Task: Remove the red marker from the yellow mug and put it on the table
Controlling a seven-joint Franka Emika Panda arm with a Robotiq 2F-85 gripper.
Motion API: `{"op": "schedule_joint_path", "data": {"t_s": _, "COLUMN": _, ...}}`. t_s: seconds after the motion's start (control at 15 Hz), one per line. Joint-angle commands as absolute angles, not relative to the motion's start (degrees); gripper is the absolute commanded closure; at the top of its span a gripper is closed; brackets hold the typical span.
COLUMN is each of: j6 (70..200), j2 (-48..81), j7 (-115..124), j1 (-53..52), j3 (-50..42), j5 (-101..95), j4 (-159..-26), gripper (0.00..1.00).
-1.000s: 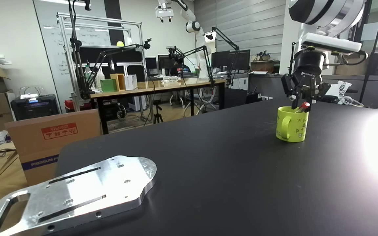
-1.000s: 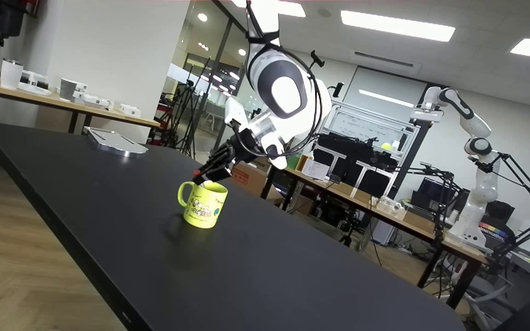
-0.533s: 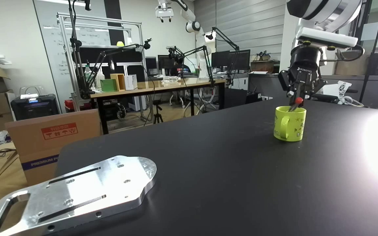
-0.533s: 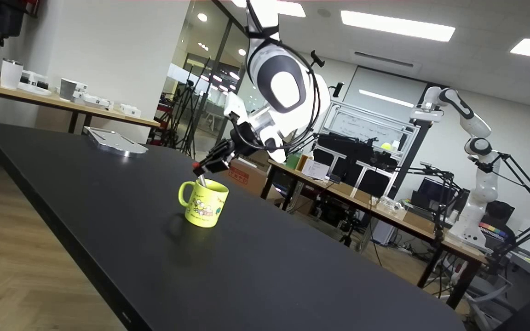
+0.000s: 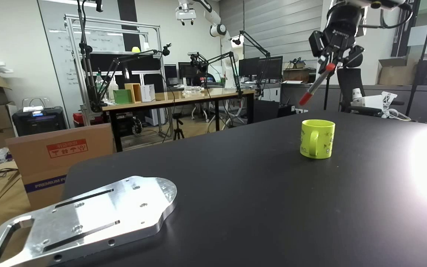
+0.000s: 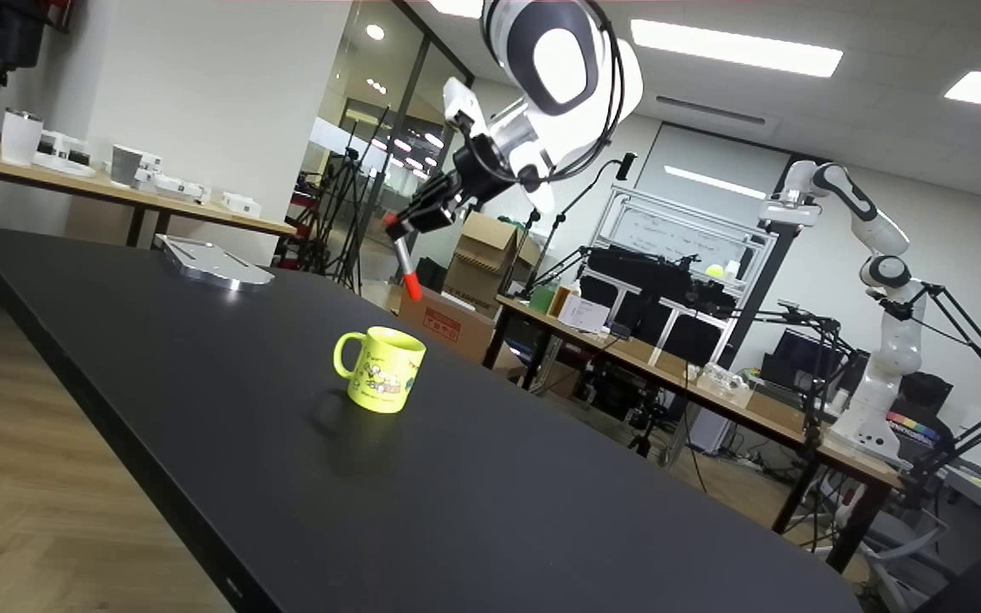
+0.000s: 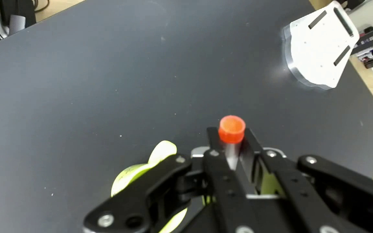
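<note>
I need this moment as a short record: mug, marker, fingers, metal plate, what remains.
Yellow mug: upright on the black table
Red marker: in the air, tilted, red at both ends, clear of the mug
Fingers: closed on the marker near its upper end
Metal plate: on the table, apart from the mug
Remaining: setting the marker on the table

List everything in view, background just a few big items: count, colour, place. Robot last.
Table: 1, black, foreground
Yellow mug: 1, lime-yellow, upright on table
Red marker: 1, red ends, grey barrel, out of mug, held tilted
Metal plate: 1, silver, on table
Cardboard boxes: several, brown, beyond table
Wooden desks: 2, tan tops, beyond table
Monitors: several, black, background
Background arm: 1, white, on desk
Main arm: 1, white and grey, above table
Gripper: 1, black, holding marker
</note>
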State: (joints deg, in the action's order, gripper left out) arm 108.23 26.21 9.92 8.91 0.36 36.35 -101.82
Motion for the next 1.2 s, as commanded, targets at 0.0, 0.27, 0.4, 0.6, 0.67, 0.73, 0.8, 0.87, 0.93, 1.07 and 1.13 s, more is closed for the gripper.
{"op": "schedule_joint_path", "data": {"t_s": 0.0, "j6": 109.1, "j2": 18.8, "j7": 10.7, "j1": 8.2, "j3": -1.8, "j5": 36.1, "j4": -105.4, "gripper": 0.95}}
{"op": "schedule_joint_path", "data": {"t_s": 0.27, "j6": 116.0, "j2": 15.0, "j7": 13.7, "j1": 8.8, "j3": -6.3, "j5": 30.3, "j4": -108.2, "gripper": 0.95}}
{"op": "schedule_joint_path", "data": {"t_s": 0.4, "j6": 119.8, "j2": 14.3, "j7": 14.2, "j1": 9.7, "j3": -8.7, "j5": 25.9, "j4": -109.7, "gripper": 0.95}}
{"op": "schedule_joint_path", "data": {"t_s": 0.6, "j6": 125.2, "j2": 15.2, "j7": 15.9, "j1": 11.7, "j3": -12.6, "j5": 20.6, "j4": -111.3, "gripper": 0.95}}
{"op": "schedule_joint_path", "data": {"t_s": 0.67, "j6": 127.3, "j2": 15.7, "j7": 16.8, "j1": 12.3, "j3": -13.7, "j5": 19.0, "j4": -111.8, "gripper": 0.95}}
{"op": "schedule_joint_path", "data": {"t_s": 0.73, "j6": 129.7, "j2": 16.7, "j7": 17.3, "j1": 13.0, "j3": -14.8, "j5": 17.7, "j4": -112.2, "gripper": 0.95}}
{"op": "schedule_joint_path", "data": {"t_s": 0.8, "j6": 131.6, "j2": 17.7, "j7": 18.6, "j1": 13.4, "j3": -15.9, "j5": 16.0, "j4": -112.5, "gripper": 0.95}}
{"op": "schedule_joint_path", "data": {"t_s": 0.87, "j6": 133.4, "j2": 19.2, "j7": 19.7, "j1": 14.1, "j3": -16.9, "j5": 14.8, "j4": -112.5, "gripper": 0.95}}
{"op": "schedule_joint_path", "data": {"t_s": 0.93, "j6": 135.2, "j2": 20.7, "j7": 20.9, "j1": 14.6, "j3": -17.9, "j5": 13.7, "j4": -112.5, "gripper": 0.95}}
{"op": "schedule_joint_path", "data": {"t_s": 1.07, "j6": 137.5, "j2": 24.5, "j7": 24.3, "j1": 15.4, "j3": -19.8, "j5": 12.1, "j4": -111.4, "gripper": 0.95}}
{"op": "schedule_joint_path", "data": {"t_s": 1.13, "j6": 138.2, "j2": 26.3, "j7": 26.2, "j1": 15.6, "j3": -20.7, "j5": 11.6, "j4": -110.7, "gripper": 0.95}}
